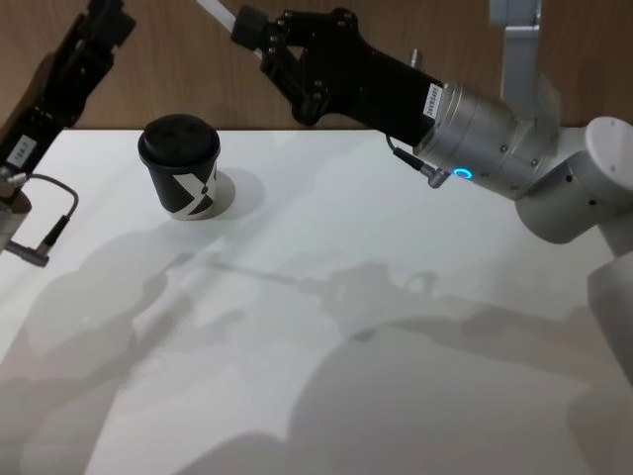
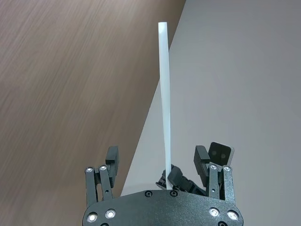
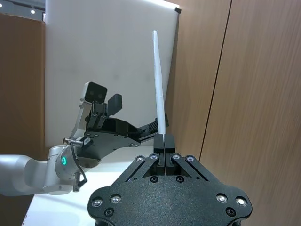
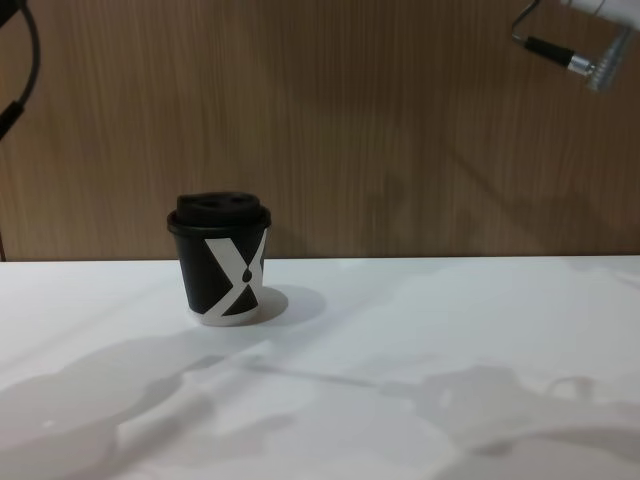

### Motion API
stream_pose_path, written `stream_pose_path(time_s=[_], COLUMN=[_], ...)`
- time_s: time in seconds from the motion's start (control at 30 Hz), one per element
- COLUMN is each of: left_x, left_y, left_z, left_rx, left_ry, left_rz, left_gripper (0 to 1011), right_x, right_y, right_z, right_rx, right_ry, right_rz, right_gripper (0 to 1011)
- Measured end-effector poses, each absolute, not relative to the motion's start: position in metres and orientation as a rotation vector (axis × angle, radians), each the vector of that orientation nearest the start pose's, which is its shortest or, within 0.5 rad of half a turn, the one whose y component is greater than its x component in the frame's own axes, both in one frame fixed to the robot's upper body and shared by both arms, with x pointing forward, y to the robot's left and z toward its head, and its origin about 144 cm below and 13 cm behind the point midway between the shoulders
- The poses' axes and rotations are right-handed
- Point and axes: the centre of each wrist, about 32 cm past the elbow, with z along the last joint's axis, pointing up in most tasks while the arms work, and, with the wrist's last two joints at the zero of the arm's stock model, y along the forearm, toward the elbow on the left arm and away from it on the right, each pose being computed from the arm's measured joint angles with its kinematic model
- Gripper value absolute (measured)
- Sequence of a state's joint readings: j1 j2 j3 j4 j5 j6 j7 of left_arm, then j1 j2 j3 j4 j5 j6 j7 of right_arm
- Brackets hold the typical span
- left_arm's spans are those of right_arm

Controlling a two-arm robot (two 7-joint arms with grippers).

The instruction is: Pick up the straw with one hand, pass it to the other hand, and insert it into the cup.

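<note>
The straw (image 3: 159, 84) is thin and white, and my right gripper (image 3: 162, 137) is shut on its lower end. In the head view that gripper (image 1: 247, 28) hangs high over the table's far edge, with the straw (image 1: 212, 11) slanting up and left out of the picture. My left gripper (image 2: 157, 153) is open, and the straw (image 2: 164, 94) is still out beyond its spread fingers. The black cup (image 1: 183, 168) with a white X and a black lid stands upright at the table's far left (image 4: 222, 265), well below both grippers.
The white table (image 1: 396, 346) carries only the cup and the arms' shadows. A wood-panel wall (image 4: 400, 120) stands right behind it. A loose cable (image 1: 49, 233) hangs from my left arm (image 1: 59, 89) over the table's left edge.
</note>
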State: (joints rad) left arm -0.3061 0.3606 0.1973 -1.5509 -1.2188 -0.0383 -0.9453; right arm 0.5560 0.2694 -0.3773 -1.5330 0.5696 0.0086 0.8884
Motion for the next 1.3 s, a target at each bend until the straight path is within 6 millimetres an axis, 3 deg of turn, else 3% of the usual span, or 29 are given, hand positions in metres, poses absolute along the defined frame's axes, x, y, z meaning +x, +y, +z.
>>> stream_pose_path(time_s=[1.3], left_x=[0.545], left_y=[0.252], left_z=[1.268], left_rx=[-0.859], left_ry=[0.142], left_rz=[0.329], left_gripper=[1003], right_x=[0.565], right_y=[-0.193], right_z=[1.320], right_rx=[0.292], right_ry=[-0.267], right_rz=[-0.274], right_gripper=[10])
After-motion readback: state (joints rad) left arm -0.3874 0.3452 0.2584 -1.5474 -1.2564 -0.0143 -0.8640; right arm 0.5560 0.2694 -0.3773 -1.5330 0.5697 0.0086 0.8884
